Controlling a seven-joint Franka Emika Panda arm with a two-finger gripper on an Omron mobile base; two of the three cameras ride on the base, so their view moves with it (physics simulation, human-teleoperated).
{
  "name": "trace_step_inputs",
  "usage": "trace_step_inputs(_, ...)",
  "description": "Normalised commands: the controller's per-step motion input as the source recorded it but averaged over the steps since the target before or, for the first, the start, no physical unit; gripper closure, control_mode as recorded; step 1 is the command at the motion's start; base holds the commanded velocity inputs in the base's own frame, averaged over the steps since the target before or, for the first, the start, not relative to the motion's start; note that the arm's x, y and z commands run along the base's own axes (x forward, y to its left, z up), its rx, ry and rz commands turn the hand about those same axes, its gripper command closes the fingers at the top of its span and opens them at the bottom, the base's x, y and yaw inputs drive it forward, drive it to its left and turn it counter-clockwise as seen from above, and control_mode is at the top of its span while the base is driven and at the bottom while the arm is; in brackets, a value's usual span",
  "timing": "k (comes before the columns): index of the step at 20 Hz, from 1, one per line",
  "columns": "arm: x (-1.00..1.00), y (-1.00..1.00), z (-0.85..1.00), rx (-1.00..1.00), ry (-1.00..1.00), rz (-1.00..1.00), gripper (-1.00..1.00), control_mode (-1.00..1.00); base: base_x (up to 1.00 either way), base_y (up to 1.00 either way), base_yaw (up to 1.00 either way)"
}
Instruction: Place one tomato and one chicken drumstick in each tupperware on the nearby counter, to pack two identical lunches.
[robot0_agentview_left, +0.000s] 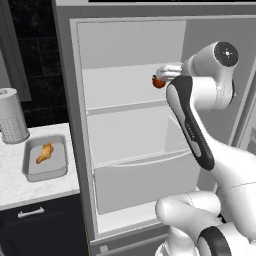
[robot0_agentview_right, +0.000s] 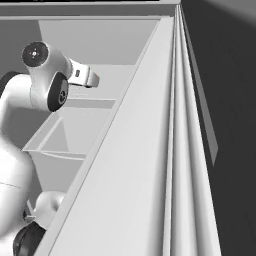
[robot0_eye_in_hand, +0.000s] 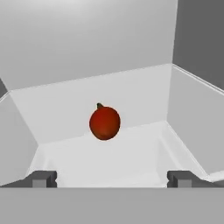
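A: In the left base view, where is the gripper (robot0_agentview_left: 161, 76)?

B: It is inside the open fridge (robot0_agentview_left: 130, 125), at the upper shelf, and the tomato (robot0_agentview_left: 158, 82) is just beside its tip. Far to the left of it and lower, on the counter (robot0_agentview_left: 35, 187), one tupperware (robot0_agentview_left: 45, 172) holds a chicken drumstick (robot0_agentview_left: 44, 152), next to a paper-towel roll (robot0_agentview_left: 12, 116).

A: And the right base view?

B: The hand reaches into the fridge behind the door edge; the fingers I cannot see there.

A: The hand view?

B: The fingertips (robot0_eye_in_hand: 43, 178) are spread wide, holding nothing. The tomato lies ahead, between them but apart, on the white shelf (robot0_eye_in_hand: 109, 162).
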Motion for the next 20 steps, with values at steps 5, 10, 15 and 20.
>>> trace_step_inputs(5,0.59,0.0,-0.26,0.0,0.1,0.0,-1.0,-1.0,0.0,0.0,0.0)
trace_step_inputs(10,0.45,0.03,-0.23,-0.02,0.02,0.0,-1.0,-1.0,0.0,0.0,0.0)
trace_step_inputs(15,0.27,0.15,-0.16,-0.02,0.0,0.0,-1.0,-1.0,0.0,0.0,0.0)
trace_step_inputs(20,0.39,0.07,-0.01,0.0,0.0,0.0,-1.0,-1.0,0.0,0.0,0.0)
